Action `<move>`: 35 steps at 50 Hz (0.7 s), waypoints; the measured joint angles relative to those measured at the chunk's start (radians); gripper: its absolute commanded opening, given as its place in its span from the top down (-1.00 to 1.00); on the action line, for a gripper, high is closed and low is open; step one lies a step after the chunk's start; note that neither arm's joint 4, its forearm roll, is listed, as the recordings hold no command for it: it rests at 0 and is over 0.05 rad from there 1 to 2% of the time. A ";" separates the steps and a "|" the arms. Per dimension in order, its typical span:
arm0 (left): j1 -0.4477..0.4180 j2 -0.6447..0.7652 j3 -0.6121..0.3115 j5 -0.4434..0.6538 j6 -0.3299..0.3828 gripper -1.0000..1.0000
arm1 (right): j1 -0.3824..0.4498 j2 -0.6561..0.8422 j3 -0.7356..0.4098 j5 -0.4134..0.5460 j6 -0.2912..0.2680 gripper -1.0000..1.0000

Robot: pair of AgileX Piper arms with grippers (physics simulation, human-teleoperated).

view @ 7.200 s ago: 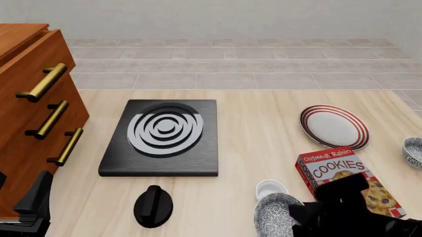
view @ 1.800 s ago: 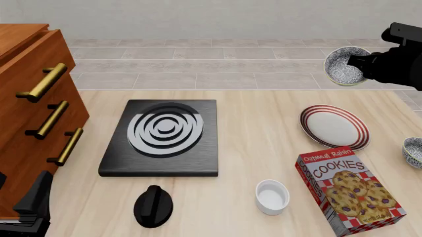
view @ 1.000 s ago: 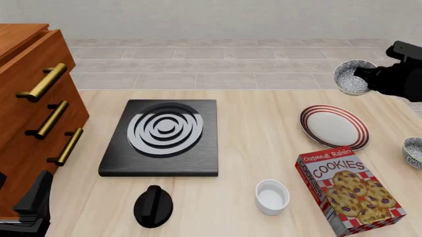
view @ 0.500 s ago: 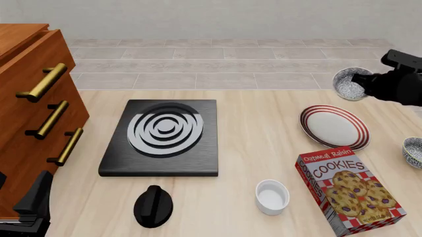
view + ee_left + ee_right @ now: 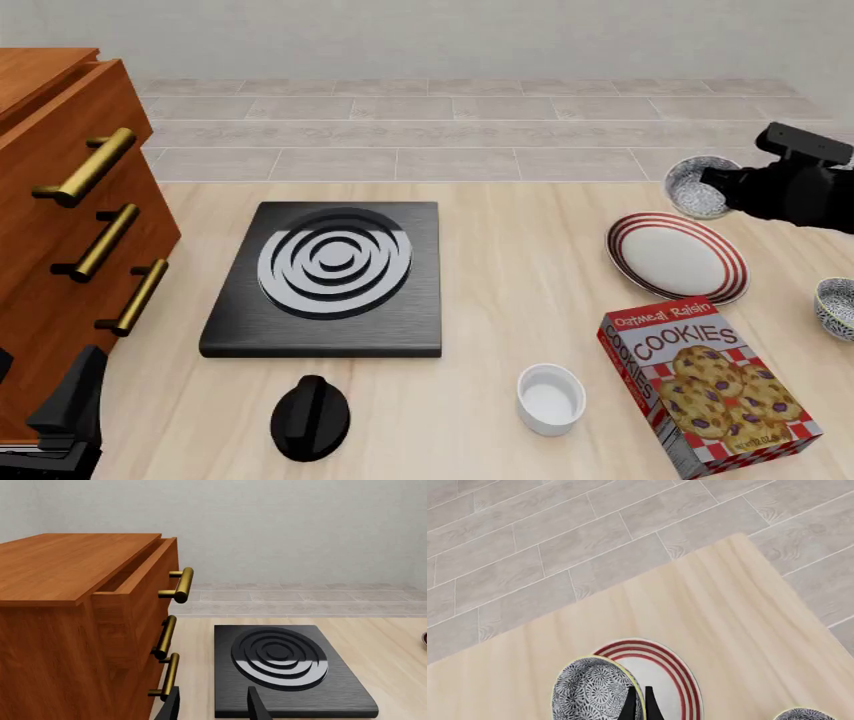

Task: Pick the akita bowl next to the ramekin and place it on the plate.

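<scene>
Right gripper (image 5: 638, 703): the two dark fingertips sit nearly together, pinched on the pale rim of the akita bowl (image 5: 697, 186), one inside the wall and one outside; the rest of the fingers is cut off at the frame edge in the right wrist view. From the front the bowl is held in the air, tipped so its speckled inside faces the camera, over the far edge of the plate (image 5: 677, 257); the gripper's black body hides the bowl's right side, and whether bowl and plate touch cannot be told. In the right wrist view the bowl overlaps part of the red-striped rim. Left gripper (image 5: 212, 707): only two finger tips show at the bottom of the left wrist view, set well apart with nothing between them; the gripper is a dark shape at the front view's lower left. On the table (image 5: 521, 260): ramekin (image 5: 550, 397) standing alone beside the cookie box (image 5: 707, 385); a second speckled bowl (image 5: 837, 308) cut off at the right edge; a black burner plate (image 5: 328, 277), a black knob (image 5: 310, 416) and a wooden drawer unit (image 5: 60, 230).
</scene>
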 measured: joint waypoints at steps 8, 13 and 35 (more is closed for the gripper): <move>0.000 0.000 0.000 0.000 0.000 -1.00 | -0.001 0.025 -0.007 -0.009 0.001 1.00; 0.000 0.000 0.000 0.000 0.000 -1.00 | -0.001 0.037 -0.009 -0.015 0.001 1.00; 0.000 0.000 0.000 0.000 0.000 -1.00 | -0.009 0.087 -0.025 -0.028 0.001 1.00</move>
